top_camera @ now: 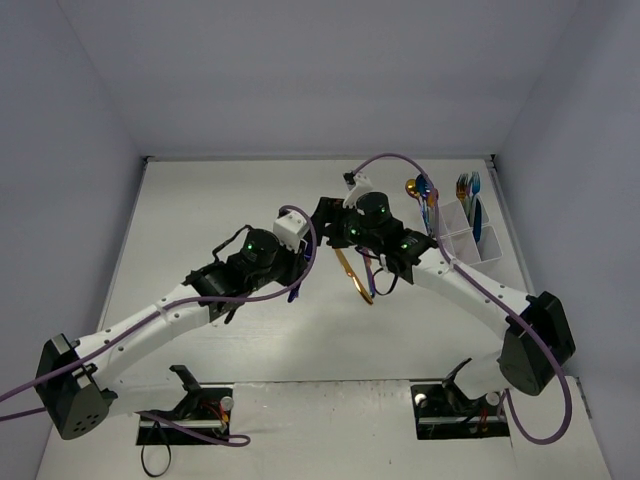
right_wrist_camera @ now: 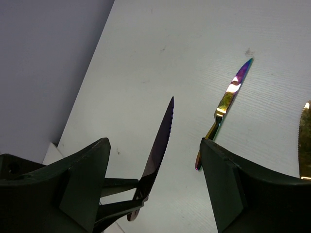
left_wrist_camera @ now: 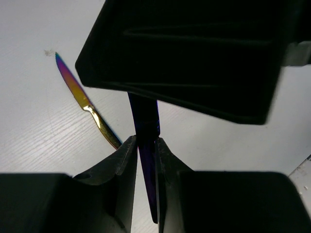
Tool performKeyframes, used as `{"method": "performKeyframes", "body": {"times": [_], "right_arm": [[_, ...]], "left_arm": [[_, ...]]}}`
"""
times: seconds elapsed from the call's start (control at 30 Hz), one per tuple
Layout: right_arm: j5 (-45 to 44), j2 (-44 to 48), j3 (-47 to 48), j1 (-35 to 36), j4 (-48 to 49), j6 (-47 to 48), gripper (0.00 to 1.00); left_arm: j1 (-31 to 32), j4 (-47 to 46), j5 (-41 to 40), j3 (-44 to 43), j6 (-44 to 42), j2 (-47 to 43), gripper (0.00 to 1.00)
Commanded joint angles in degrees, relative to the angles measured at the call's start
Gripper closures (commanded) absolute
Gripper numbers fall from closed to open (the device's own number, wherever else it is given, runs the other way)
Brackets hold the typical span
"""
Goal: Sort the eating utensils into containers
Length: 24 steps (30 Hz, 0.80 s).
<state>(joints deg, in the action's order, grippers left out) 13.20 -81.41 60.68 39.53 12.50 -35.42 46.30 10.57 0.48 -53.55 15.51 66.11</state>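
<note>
At mid-table, left gripper (left_wrist_camera: 146, 141): is pinching a purple knife (right_wrist_camera: 160, 138) in a narrow grip, with the fingers pressing on both narrow edges.
Purple knife: is hanging above the table (top_camera: 200, 220), with its serrated blade reaching out into the gap of the other gripper.
Right gripper (right_wrist_camera: 154, 145): is standing wide, one finger on each side of the blade, neither touching it.
Rainbow knife (right_wrist_camera: 227, 102): is lying flat on the table under the two grippers.
Gold knife (right_wrist_camera: 305, 141): is lying just beside the rainbow knife.
Caddy (top_camera: 462, 240): is sitting at the far right of the table.
Spoons (top_camera: 420, 190) and forks (top_camera: 468, 188): are standing upright in the caddy's far compartments.
</note>
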Motion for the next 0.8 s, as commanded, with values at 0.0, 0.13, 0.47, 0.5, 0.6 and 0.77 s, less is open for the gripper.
{"method": "performKeyframes", "body": {"times": [0.0, 0.13, 0.47, 0.5, 0.6, 0.77], "right_arm": [[-1.7, -1.2, 2.4, 1.2, 5.1, -1.2, 0.39], [-1.3, -1.2, 1.8, 1.7, 5.2, -1.3, 0.65], [-5.2, 2.7, 0.0, 1.2, 4.9, 2.5, 1.00], [-6.3, 3.5, -0.2, 1.1, 4.7, 3.3, 1.00], [-8.8, 6.5, -0.6, -0.9, 3.4, 5.7, 1.00], [-17.2, 11.7, 1.2, -6.7, -4.4, 14.9, 1.00]], "left_arm": [[0.5, -6.2, 0.0, -4.6, -1.6, -1.2, 1.00], [0.5, -6.6, -1.5, -5.0, -1.7, -0.4, 1.00], [0.6, -5.4, -3.9, -5.4, -0.4, 1.9, 0.89], [0.6, -4.9, -4.7, -5.4, 0.0, 2.1, 0.79], [0.5, -3.8, -6.9, -5.1, 1.2, 2.1, 0.52], [0.3, 0.1, -13.1, -3.9, 4.0, 1.3, 0.25]]}}
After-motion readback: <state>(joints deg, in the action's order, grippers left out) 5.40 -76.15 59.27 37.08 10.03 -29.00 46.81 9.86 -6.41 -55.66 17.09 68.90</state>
